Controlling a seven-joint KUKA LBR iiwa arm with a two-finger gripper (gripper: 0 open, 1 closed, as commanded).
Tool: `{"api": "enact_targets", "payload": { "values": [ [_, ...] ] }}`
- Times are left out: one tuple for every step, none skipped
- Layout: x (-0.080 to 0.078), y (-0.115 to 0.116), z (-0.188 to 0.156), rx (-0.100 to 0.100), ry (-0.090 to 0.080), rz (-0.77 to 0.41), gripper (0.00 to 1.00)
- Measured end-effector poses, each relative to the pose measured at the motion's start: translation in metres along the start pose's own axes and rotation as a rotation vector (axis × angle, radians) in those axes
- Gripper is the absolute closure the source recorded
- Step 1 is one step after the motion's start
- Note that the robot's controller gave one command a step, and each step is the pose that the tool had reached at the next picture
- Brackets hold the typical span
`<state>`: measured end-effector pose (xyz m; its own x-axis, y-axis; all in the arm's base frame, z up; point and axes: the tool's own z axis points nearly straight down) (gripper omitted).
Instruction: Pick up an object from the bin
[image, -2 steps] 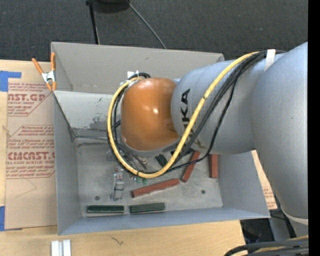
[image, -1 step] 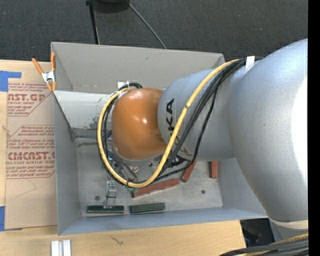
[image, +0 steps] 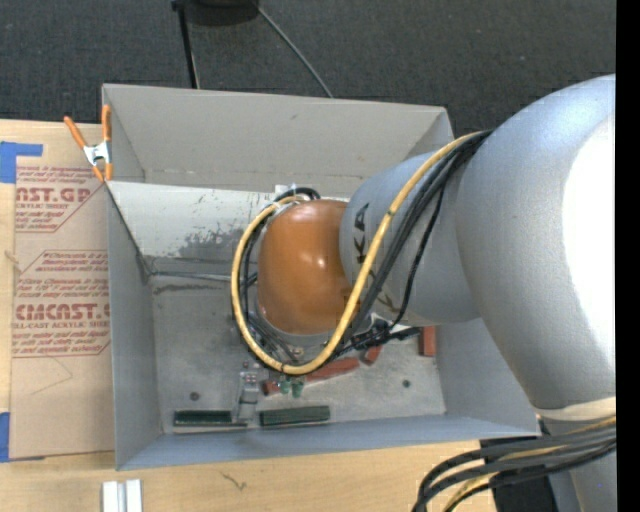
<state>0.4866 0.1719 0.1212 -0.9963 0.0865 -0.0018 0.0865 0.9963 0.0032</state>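
Dark flat bars (image: 210, 419), two, end to end; red-brown blocks (image: 428, 341), several; hand (image: 265, 383) state: cannot tell.

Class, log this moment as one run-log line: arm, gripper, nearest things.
arm: down in bin | gripper: low, toward view's bottom wall | nearest: dark flat bar, second dark bar, on floor | grasp: cannot tell

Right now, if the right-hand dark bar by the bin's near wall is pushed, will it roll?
Probably not: the dark bar looks flat and low, so it should slide. Its straight edges suggest it is stiff. Lying along the bin wall, it may jam there.
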Motion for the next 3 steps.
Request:
{"api": "enact_targets", "payload": {
  "values": [
    [-0.004,-0.011,0.019,0.006,0.002,-0.154,0.0],
    [0.004,0.015,0.02,0.002,0.002,-0.241,0.0],
    [0.007,-0.001,0.052,0.002,0.003,-0.166,1.0]
  ]
}}
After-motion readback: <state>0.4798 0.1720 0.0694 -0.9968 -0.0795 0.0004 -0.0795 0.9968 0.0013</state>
